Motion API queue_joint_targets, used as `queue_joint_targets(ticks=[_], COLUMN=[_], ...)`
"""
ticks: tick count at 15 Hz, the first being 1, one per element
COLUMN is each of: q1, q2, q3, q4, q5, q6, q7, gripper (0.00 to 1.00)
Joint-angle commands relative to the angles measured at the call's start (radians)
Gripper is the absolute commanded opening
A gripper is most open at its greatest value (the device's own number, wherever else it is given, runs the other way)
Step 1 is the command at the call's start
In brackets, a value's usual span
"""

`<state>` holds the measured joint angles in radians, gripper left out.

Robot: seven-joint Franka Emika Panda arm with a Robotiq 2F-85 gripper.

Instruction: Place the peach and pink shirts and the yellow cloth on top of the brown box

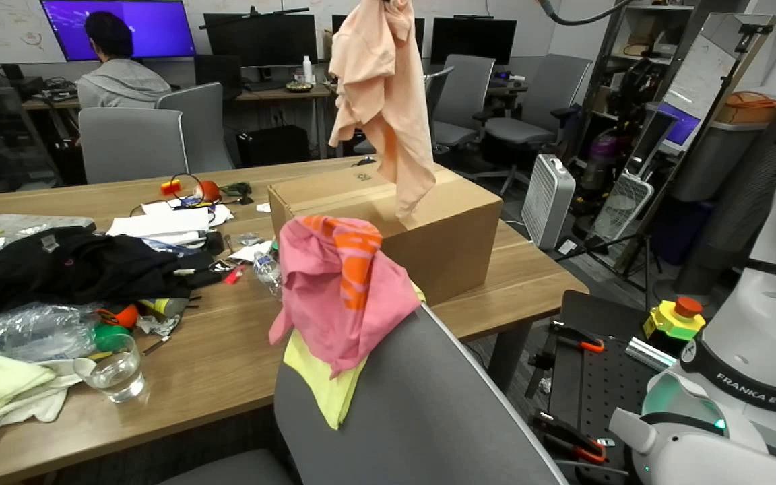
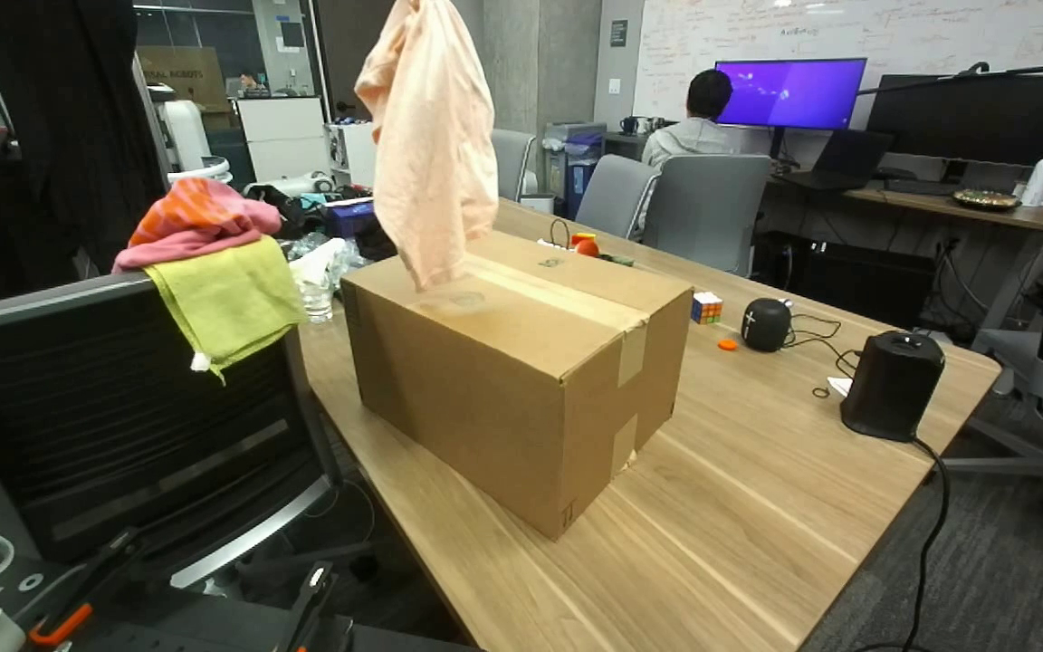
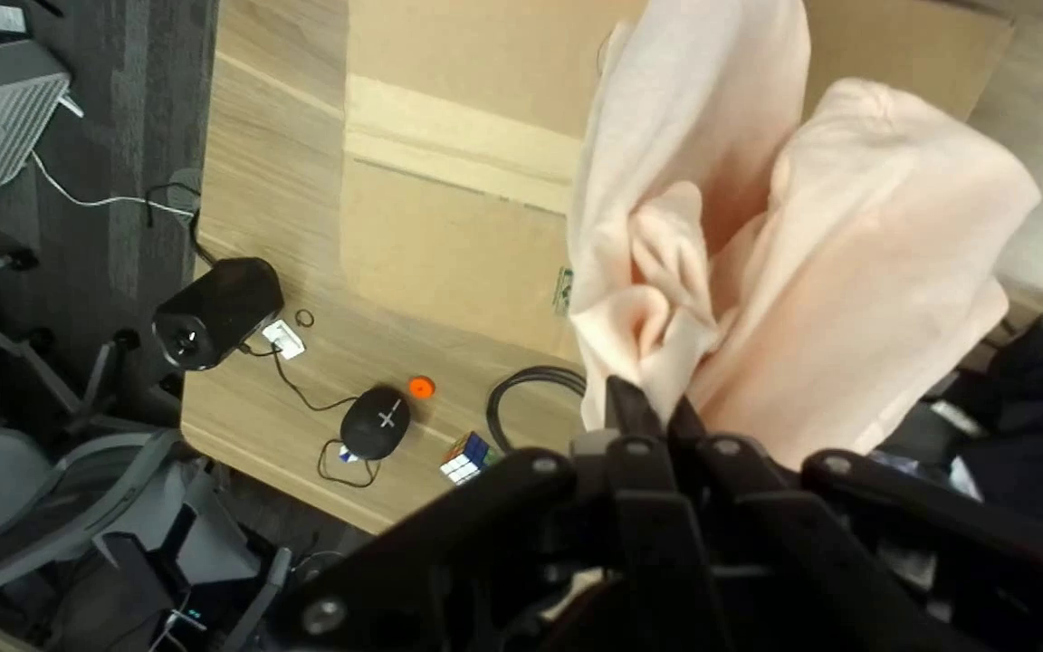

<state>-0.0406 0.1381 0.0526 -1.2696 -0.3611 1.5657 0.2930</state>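
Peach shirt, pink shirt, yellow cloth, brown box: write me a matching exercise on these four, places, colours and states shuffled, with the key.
1. peach shirt
2. pink shirt
3. yellow cloth
4. brown box

A. on the chair back, partly under the pink shirt
B. standing on the table
C. hanging from the gripper
D. marked with orange

Pairs: 1-C, 2-D, 3-A, 4-B

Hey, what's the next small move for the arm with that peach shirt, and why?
Probably lower the gripper a little before letting go. It is pinching the peach shirt, which hangs long over the brown box in both exterior views, so releasing from closer down would likely help it settle on top.
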Motion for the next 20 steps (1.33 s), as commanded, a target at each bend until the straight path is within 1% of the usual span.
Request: queue_joint_targets(ticks=[1, 3, 4, 5, 7, 8, 9, 10, 11, 13, 14, 16, 17, 18, 20], q1=[-0.040, -0.059, -0.065, -0.071, -0.065, -0.064, -0.059, -0.054, -0.038, -0.019, 0.031, 0.062, 0.079, 0.089, 0.109], q2=[0.010, 0.009, 0.010, 0.008, 0.015, 0.011, 0.014, 0.013, 0.027, 0.021, 0.020, 0.021, 0.017, -0.019, -0.052], q3=[-0.035, -0.051, -0.058, -0.062, -0.060, -0.058, -0.054, -0.049, -0.038, -0.020, -0.044, -0.034, -0.029, -0.028, -0.021], q4=[0.004, -0.018, -0.029, -0.045, -0.081, -0.099, -0.114, -0.137, -0.141, -0.186, -0.197, -0.211, -0.225, -0.262, -0.283], q5=[-0.001, -0.018, -0.031, -0.045, -0.086, -0.103, -0.121, -0.138, -0.147, -0.150, -0.137, -0.119, -0.115, -0.115, -0.103], q6=[0.140, 0.222, 0.258, 0.283, 0.322, 0.333, 0.339, 0.347, 0.324, 0.309, 0.287, 0.247, 0.238, 0.227, 0.183], q7=[0.097, 0.161, 0.187, 0.197, 0.219, 0.218, 0.227, 0.231, 0.241, 0.229, 0.208, 0.170, 0.155, 0.133, 0.078], gripper=[0.01, 0.01, 0.07, 0.31, 0.35, 0.41, 0.50, 0.56, 0.63, 0.79, 0.87, 0.99, 1.00, 1.00, 1.00])
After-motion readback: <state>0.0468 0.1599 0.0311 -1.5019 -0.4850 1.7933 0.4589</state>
